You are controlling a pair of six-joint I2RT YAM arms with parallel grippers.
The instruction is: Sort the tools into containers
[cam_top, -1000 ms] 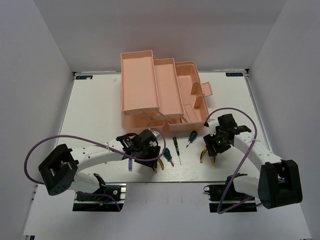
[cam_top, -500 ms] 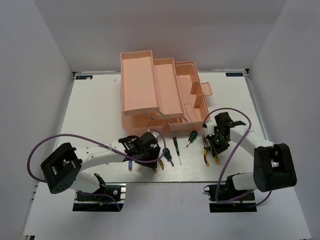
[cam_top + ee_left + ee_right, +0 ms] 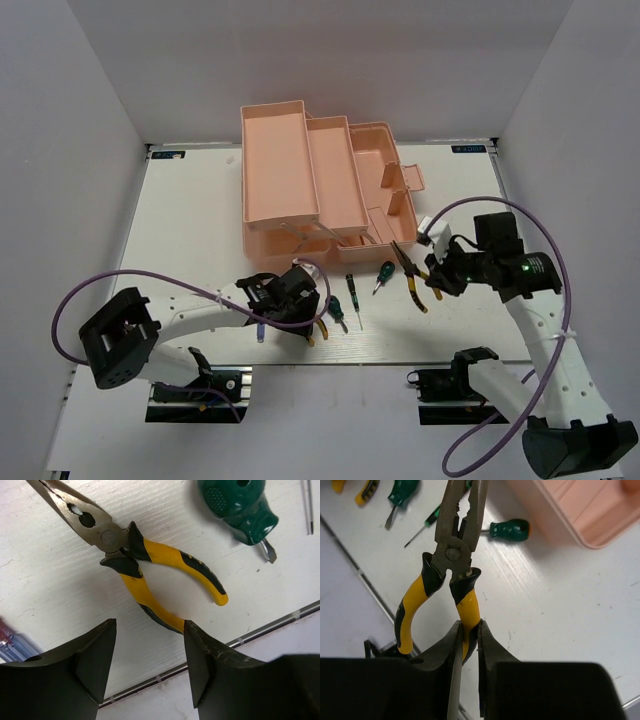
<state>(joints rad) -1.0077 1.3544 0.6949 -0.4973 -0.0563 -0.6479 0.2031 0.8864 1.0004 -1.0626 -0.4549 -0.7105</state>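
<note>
The salmon-pink toolbox (image 3: pixel 310 180) stands open at the back, its trays fanned out. My right gripper (image 3: pixel 445 272) is shut on one yellow handle of a pair of pliers (image 3: pixel 408 272) and holds it above the table, nose toward the toolbox; in the right wrist view my right gripper (image 3: pixel 468 625) pinches those pliers (image 3: pixel 457 545). My left gripper (image 3: pixel 300 300) is open, low over the other pliers (image 3: pixel 150 570), its fingertips (image 3: pixel 107 630) beside the handle ends. Two stubby green screwdrivers (image 3: pixel 383 272) (image 3: pixel 337 310), a slim black-green one (image 3: pixel 352 295) and a purple one (image 3: pixel 260 328) lie on the table.
The table's front edge with a metal rail (image 3: pixel 200 662) runs just below my left gripper. The toolbox corner (image 3: pixel 580 510) is close ahead of the held pliers. White walls enclose the table on three sides.
My right gripper has lifted the pliers off the table and moved almost straight up with them. My left gripper has stayed over the other pliers.
</note>
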